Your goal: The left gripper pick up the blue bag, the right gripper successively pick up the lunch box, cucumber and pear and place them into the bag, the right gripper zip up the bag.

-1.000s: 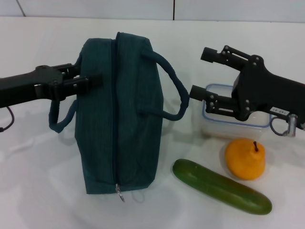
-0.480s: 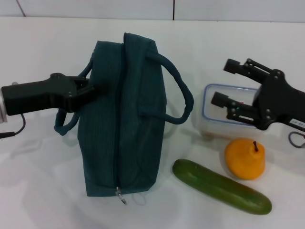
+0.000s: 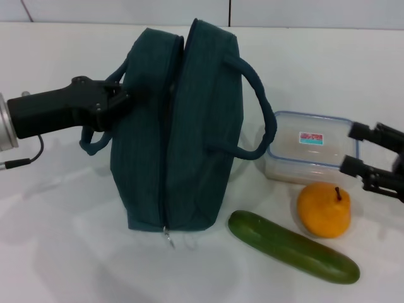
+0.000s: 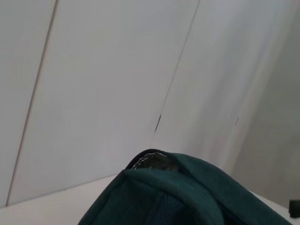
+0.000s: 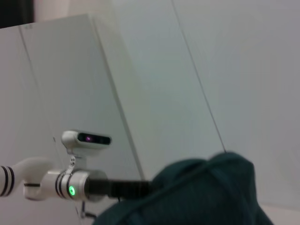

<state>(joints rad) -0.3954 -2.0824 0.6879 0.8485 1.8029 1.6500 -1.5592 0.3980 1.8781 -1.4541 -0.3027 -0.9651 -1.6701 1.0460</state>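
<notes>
blue bag [image 3: 183,132] at frame centre, gripped on its left side by the closed left gripper [image 3: 120,101] | right gripper [image 3: 363,165] at right edge, fingers parted, nothing held | risk: bag may slip if grip is shallow | count: one lunch box [image 3: 309,148], one cucumber [image 3: 293,246], one pear [image 3: 324,209], all lower right

White table [image 3: 50,252], matte, soft shadows. Behind it a pale panelled wall [image 4: 103,84] with thin dark vertical seams. Lighting even, no hard glare.

left claw [image 3: 123,101] grips blue bag [image 3: 183,126] | right claw [image 3: 360,151] open beside lunch box [image 3: 312,151]
</notes>
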